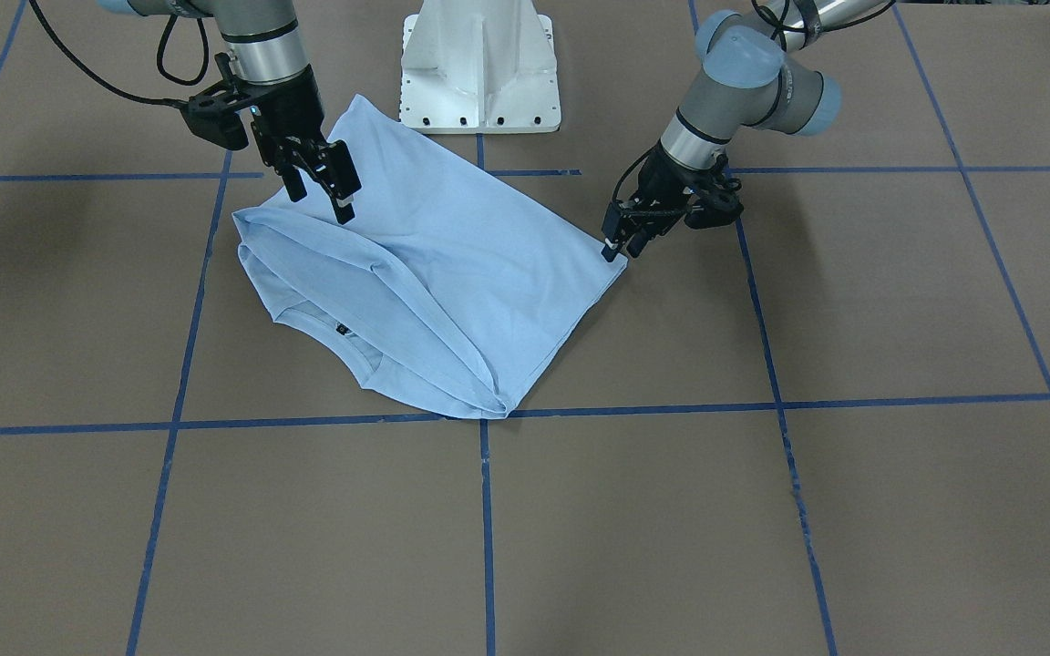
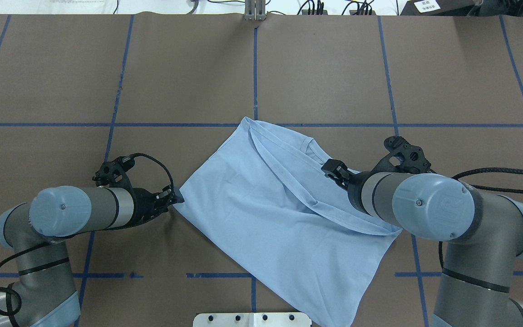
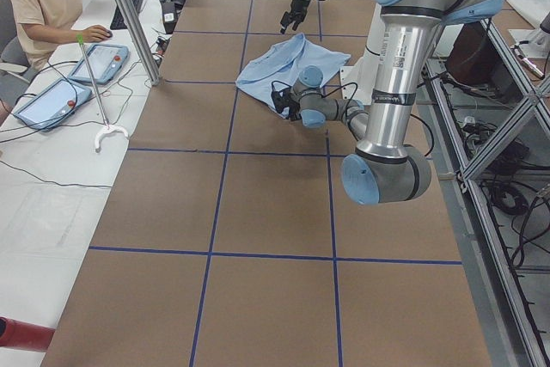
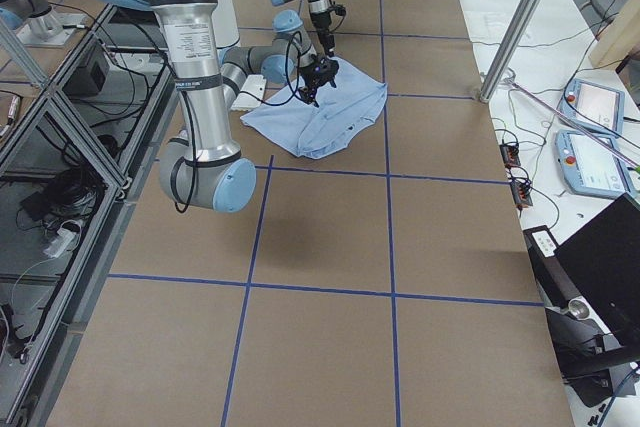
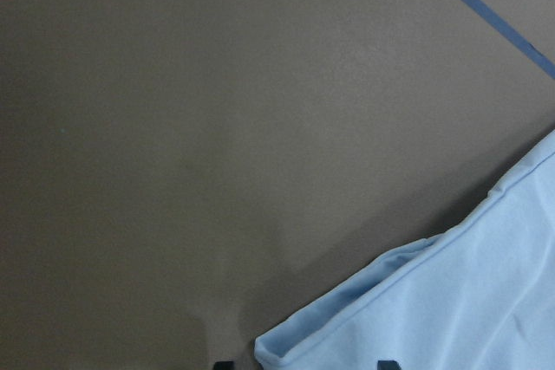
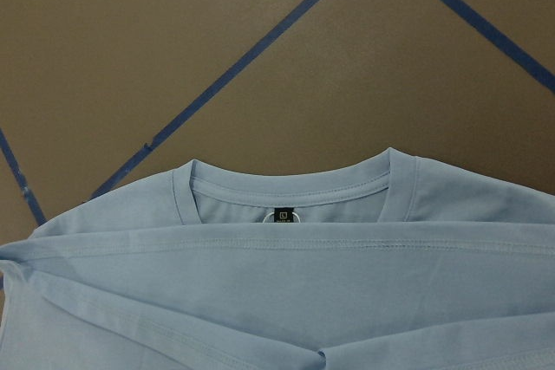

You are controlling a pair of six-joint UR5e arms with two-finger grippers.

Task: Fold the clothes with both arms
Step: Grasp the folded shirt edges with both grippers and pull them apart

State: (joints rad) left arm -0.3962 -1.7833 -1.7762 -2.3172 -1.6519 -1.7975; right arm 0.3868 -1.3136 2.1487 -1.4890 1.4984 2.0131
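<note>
The clothes are one light blue T-shirt (image 1: 452, 273), lying folded over on the brown table (image 1: 762, 510), with its ribbed collar (image 6: 286, 181) and a small dark neck tag showing. My left gripper (image 1: 622, 248) is low at the shirt's side corner (image 2: 184, 202). In the left wrist view its fingertips (image 5: 224, 363) stand apart with the corner (image 5: 286, 348) between them, so it is open. My right gripper (image 1: 320, 199) hangs open just above the shirt's other side, near the folded sleeve edge, holding nothing.
The white pedestal base (image 1: 479, 64) stands just behind the shirt. Blue tape lines (image 1: 486, 528) grid the table. In the exterior left view a person (image 3: 47, 6) sits at a side desk with tablets (image 3: 103, 59), beside a metal pole (image 3: 129, 19).
</note>
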